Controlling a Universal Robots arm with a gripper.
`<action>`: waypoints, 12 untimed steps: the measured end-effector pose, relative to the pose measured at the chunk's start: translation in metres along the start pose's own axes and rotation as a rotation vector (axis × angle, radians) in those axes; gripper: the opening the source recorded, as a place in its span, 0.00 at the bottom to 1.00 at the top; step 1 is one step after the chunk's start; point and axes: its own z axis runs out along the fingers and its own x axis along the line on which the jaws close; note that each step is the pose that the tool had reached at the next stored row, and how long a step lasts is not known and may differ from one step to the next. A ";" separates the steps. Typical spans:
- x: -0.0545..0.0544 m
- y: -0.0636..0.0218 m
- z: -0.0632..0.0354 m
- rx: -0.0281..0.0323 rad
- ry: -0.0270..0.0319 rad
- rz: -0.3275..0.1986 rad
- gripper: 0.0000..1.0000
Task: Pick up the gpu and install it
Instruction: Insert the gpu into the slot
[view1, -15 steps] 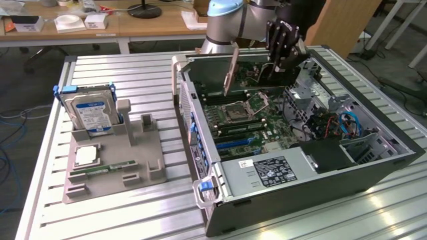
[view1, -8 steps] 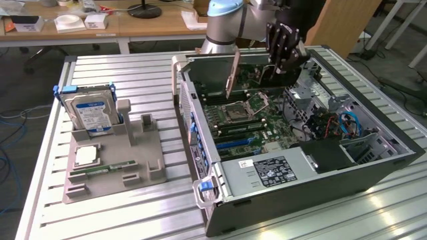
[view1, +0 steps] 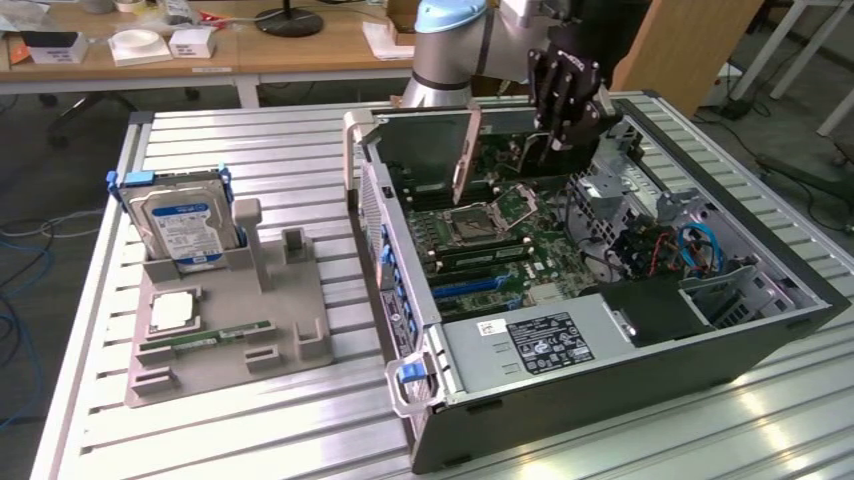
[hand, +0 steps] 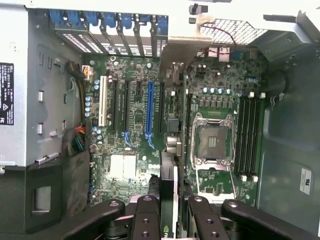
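Your black two-finger gripper (hand: 170, 222) has its jaws pinching the gpu (hand: 168, 190), a thin dark circuit card seen edge-on. The card hangs above the green motherboard (hand: 220, 87) inside the open grey computer case (view1: 601, 400), between the long blue expansion slot (hand: 149, 112) and the silver processor socket (hand: 213, 142).
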 end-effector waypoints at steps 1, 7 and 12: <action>0.000 0.0003 0.0003 0.0000 -0.0001 -0.002 0.27; 0.001 0.0024 0.0016 0.0001 -0.0004 -0.006 0.27; 0.002 0.0071 0.0021 0.0000 -0.0002 -0.008 0.27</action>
